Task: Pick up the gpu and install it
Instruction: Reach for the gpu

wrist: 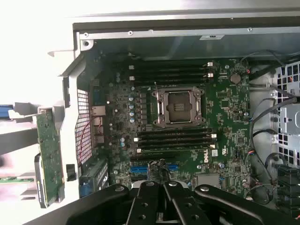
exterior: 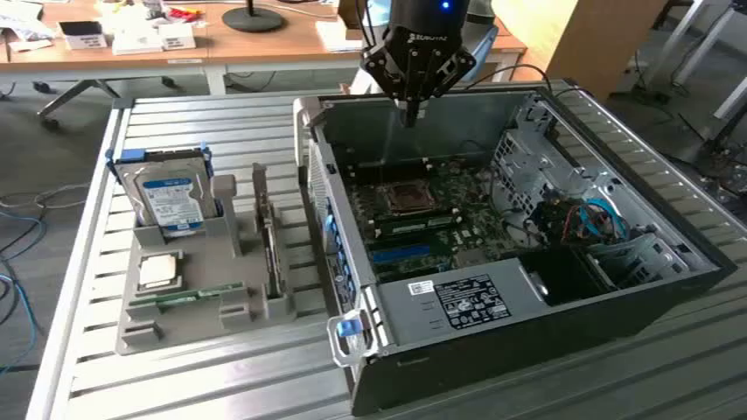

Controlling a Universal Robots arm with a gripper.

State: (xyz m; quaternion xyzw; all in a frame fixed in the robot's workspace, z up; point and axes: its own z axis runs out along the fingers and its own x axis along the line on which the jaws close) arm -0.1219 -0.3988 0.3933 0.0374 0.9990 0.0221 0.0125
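The gpu [exterior: 269, 249] stands on edge in a slot of the grey holder tray [exterior: 187, 328], outside the case at the exterior view's left. It is a thin dark card. In the wrist view it appears as a green-backed card [wrist: 49, 154] beyond the case's rear wall. My gripper [exterior: 408, 116] hangs above the far side of the open computer case [exterior: 491, 337], well away from the gpu. Its fingers are shut together with nothing between them. The wrist view has the gripper [wrist: 164, 187] over the motherboard [wrist: 225, 101], close to the blue expansion slots [wrist: 140, 168].
The tray also holds a silver hard drive with a blue label [exterior: 171, 201], a CPU chip [exterior: 159, 270] and a green RAM stick [exterior: 187, 296]. Cables [exterior: 589, 219] and drive bays fill the case's right side. The empty CPU socket [wrist: 178, 107] sits mid-board. Desks stand behind.
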